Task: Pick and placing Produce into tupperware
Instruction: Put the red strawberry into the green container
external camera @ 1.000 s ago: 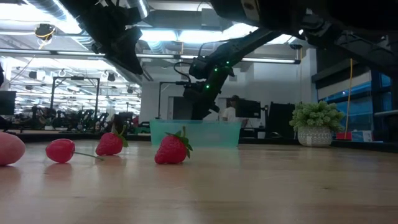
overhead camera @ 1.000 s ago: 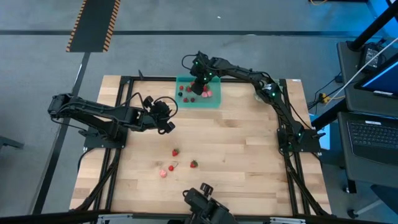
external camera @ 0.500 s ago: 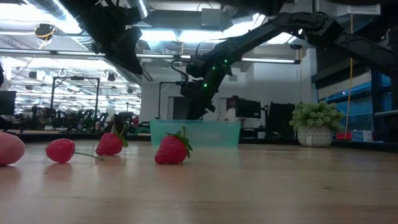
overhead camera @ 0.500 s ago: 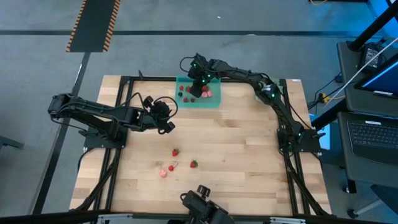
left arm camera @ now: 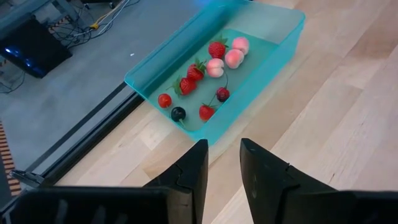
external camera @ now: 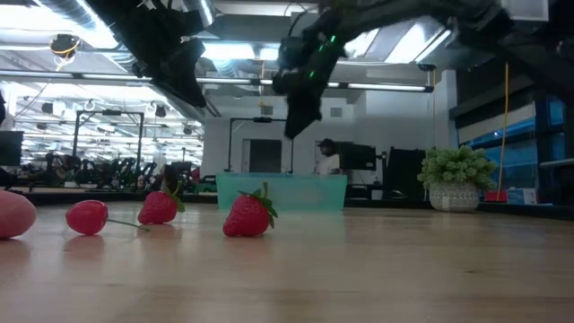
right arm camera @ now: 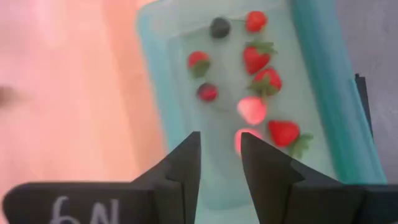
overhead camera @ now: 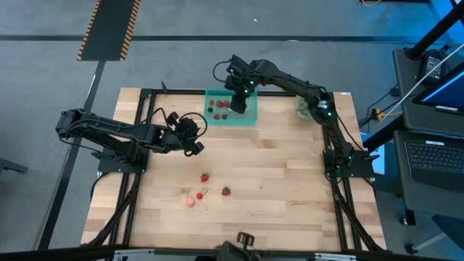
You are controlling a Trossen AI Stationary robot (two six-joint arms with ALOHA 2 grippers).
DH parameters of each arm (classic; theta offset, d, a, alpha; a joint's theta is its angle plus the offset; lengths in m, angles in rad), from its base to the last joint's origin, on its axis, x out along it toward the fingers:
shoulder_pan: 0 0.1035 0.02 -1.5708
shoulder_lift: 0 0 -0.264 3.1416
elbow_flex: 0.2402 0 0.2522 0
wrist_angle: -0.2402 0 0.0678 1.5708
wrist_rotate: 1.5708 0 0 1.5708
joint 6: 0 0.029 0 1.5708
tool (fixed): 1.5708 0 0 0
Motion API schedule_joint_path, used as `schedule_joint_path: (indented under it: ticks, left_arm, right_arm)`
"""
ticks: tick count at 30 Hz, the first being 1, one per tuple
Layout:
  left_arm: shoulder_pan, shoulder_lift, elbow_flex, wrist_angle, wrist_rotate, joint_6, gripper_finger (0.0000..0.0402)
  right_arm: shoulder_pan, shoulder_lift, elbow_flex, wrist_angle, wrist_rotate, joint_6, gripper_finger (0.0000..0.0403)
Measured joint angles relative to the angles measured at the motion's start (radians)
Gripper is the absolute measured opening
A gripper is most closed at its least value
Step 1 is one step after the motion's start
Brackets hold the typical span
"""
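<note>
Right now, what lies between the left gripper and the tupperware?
Nothing: in the left wrist view, only bare wooden table lies between the left gripper and the tupperware.

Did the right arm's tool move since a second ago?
Yes. The right tool rose well above the teal tub, where earlier it hung down at the tub's rim.

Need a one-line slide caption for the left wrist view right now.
Left gripper hovers empty over the wooden table, facing the teal tupperware that holds ten pieces of fruit.
</note>
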State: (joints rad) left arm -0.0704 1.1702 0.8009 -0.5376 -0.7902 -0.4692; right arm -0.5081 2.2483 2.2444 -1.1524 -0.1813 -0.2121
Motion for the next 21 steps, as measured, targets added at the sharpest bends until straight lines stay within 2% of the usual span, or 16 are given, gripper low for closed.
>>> schedule_joint_path:
  ticks: [5,10,16,21]
  left_arm:
    - [0.0,0.0,0.0,-0.001,0.0,-0.007,0.0086]
    - [-0.002,0.0,0.0,0.001,0.027,-0.008,0.0086]
    - [-0.002,0.0,0.0,0.0,0.083,-0.009,0.0085]
    - [-0.002,0.0,0.0,0.003,0.157,-0.02,0.0085]
  right_arm:
    - [0.05,-0.149,-0.148,-0.009,0.006,0.027,0.0118]
    - [0.117,-0.338,-0.395,0.074,0.027,0.088,0.0118]
    - [0.226,-0.576,-0.693,0.202,0.12,0.223,0.0118]
    - [0.342,-0.764,-0.888,0.291,0.189,0.383,0.0118]
